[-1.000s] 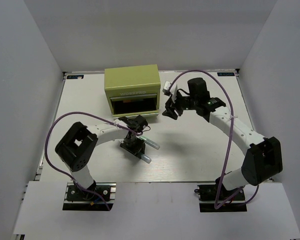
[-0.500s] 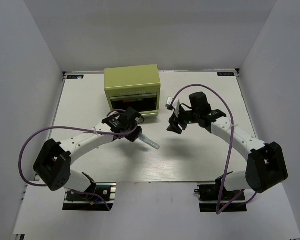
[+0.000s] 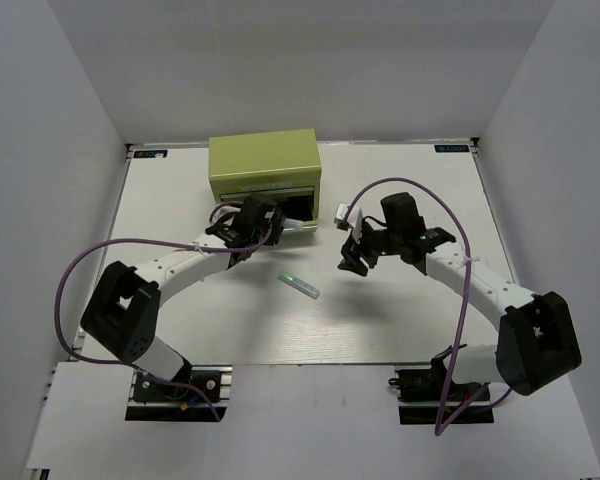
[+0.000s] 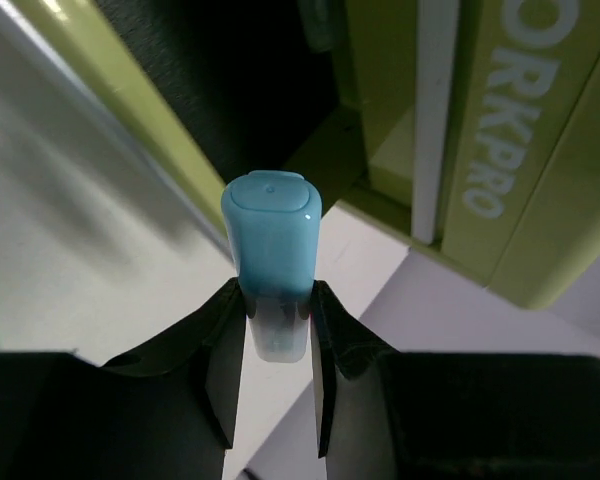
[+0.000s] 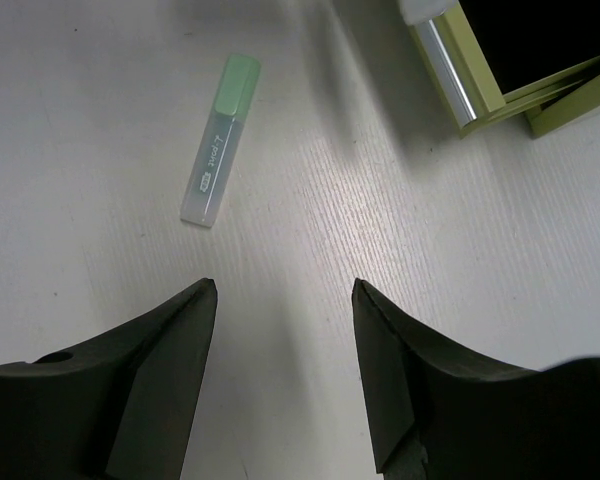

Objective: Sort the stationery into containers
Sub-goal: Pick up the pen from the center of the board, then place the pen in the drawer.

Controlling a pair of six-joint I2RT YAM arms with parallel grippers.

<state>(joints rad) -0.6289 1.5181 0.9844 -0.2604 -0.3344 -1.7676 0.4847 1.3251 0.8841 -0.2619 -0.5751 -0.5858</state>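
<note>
Two markers in view. First, light blue marker [image 4: 271, 240]: pinched near its cap by the left gripper [image 4: 277, 295], clear barrel end forward, just short of the dark open drawer [image 4: 250, 80] of the olive-green chest [image 4: 520, 150]. Second, green-capped marker [image 5: 218, 140]: lying flat on the table [image 5: 380, 200], apart from the chest, ahead of the right gripper [image 5: 283, 290].

Handling, as a judgement: light, stiff, smooth plastic, likely to slip or swivel under a pinch near one end. Grip across the barrel near mid-length, on the flatter sides. Apply modest force only; no need for more at so little weight.

Pose of left arm [image 3: 180, 265]: stretched forward and inward, wrist close against the chest front, jaws narrow around the marker. Pose of right arm [image 3: 470, 270]: elbow bent, wrist pitched down over bare table, jaws wide and holding nothing.

Probable next step: advance past the drawer rim before release, to prevent a roll back onto the table.
</note>
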